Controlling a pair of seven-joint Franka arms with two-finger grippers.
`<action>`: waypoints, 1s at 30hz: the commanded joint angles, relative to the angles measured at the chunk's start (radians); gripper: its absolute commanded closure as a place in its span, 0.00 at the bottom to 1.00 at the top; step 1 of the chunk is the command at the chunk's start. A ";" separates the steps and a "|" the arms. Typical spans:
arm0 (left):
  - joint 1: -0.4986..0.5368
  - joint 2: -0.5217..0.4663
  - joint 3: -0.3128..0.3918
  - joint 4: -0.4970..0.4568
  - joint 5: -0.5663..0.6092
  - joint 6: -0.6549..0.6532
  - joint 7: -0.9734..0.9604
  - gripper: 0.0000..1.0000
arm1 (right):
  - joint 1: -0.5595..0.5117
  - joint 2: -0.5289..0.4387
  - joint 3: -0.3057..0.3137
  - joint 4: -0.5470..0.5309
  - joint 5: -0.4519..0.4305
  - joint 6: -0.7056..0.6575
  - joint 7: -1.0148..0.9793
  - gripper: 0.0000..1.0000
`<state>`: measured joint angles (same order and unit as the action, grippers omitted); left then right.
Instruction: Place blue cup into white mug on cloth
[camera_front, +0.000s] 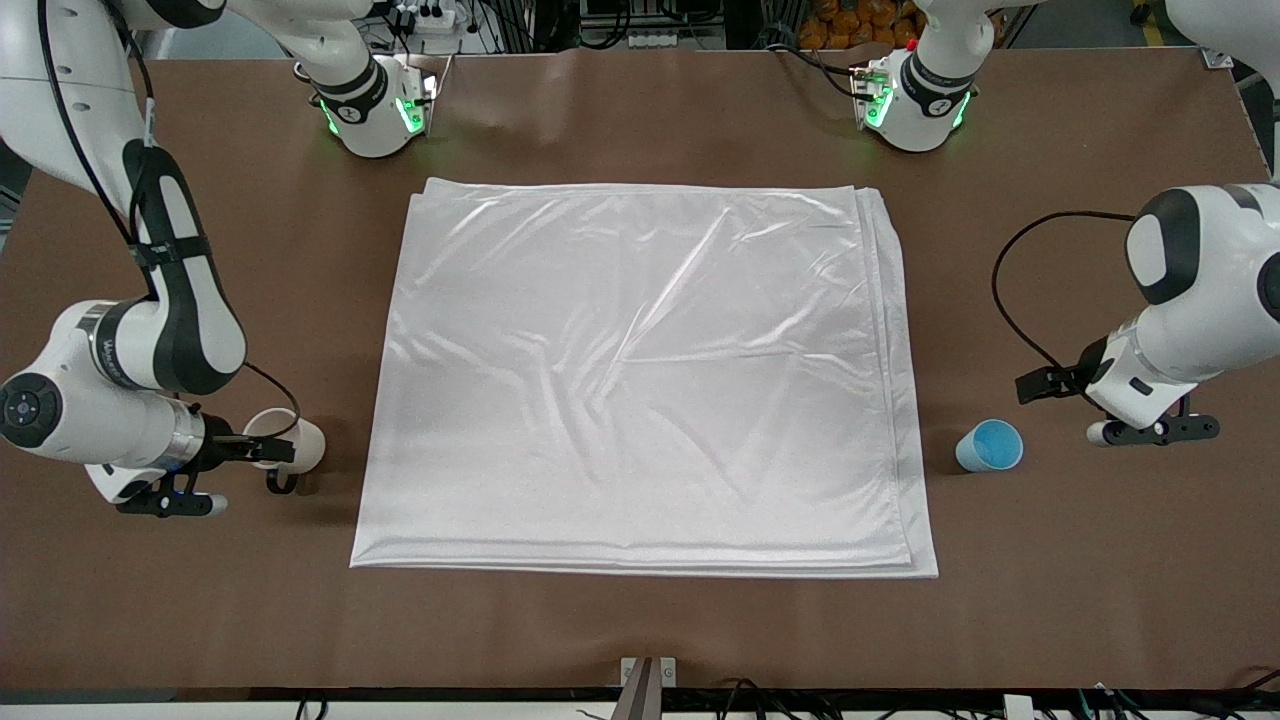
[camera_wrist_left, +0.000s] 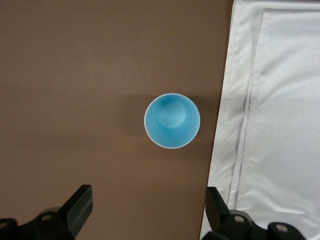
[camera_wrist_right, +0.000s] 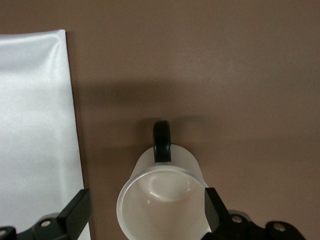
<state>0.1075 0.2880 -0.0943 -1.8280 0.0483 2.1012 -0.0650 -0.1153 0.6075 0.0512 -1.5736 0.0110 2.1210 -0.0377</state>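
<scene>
Cup (camera_front: 989, 446) upright on bare table (camera_front: 640, 620), just off the cloth (camera_front: 640, 380) toward the left arm's end. Left gripper (camera_wrist_left: 145, 212) above and beside it, spread wide, holding nothing. Mug (camera_front: 290, 440) off the cloth toward the right arm's end, below the wide-spread fingers of the right gripper (camera_wrist_right: 147, 215); contact unclear.
</scene>
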 joint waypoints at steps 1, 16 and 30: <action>0.003 0.017 -0.002 -0.040 0.018 0.091 0.004 0.00 | -0.014 0.054 0.010 0.052 -0.012 0.030 -0.028 0.00; 0.046 0.171 -0.001 -0.034 0.039 0.276 0.004 0.00 | -0.014 0.101 0.010 0.052 -0.014 0.102 -0.034 0.00; 0.041 0.232 -0.001 -0.025 0.038 0.336 0.002 0.00 | -0.032 0.112 0.010 0.049 -0.019 0.102 -0.269 1.00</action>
<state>0.1492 0.4883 -0.0903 -1.8682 0.0624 2.4061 -0.0649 -0.1253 0.6945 0.0499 -1.5538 0.0011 2.2277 -0.2611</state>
